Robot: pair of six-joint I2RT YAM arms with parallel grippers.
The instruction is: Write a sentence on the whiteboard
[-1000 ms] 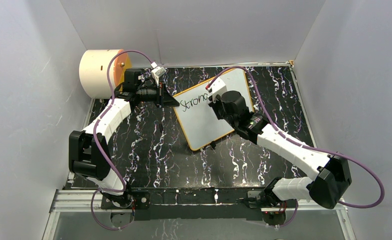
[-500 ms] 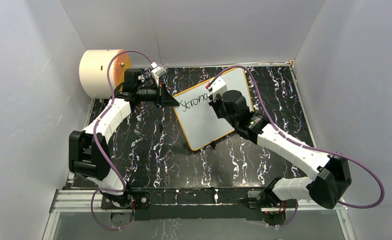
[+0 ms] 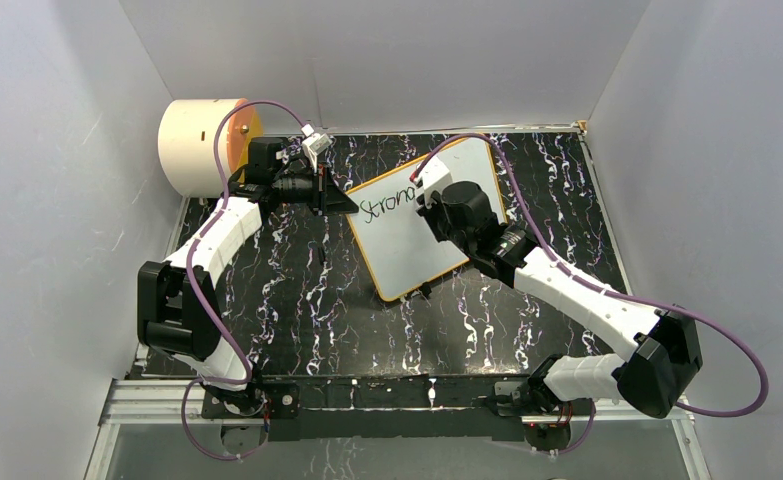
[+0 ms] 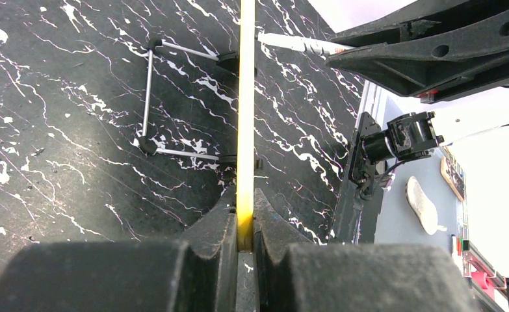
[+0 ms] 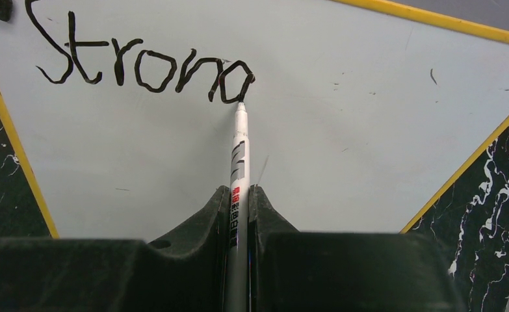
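The whiteboard (image 3: 412, 240), white with a thin yellow frame, stands tilted on the black marbled table, with black letters "Strono" written near its top. My left gripper (image 3: 347, 203) is shut on the board's yellow edge (image 4: 246, 130) at its left corner. My right gripper (image 3: 425, 196) is shut on a white marker (image 5: 239, 162). The marker's tip touches the board (image 5: 368, 130) at the bottom of the last letter. In the left wrist view the board shows edge-on, with the marker (image 4: 297, 44) beside it at the top.
A cream cylinder with an orange face (image 3: 207, 145) stands at the back left by the wall. The board's thin wire stand with black feet (image 4: 149, 97) rests on the table behind it. Grey walls close in three sides.
The right gripper has shifted slightly with the marker while closing the last letter. The left arm and the board have not moved.
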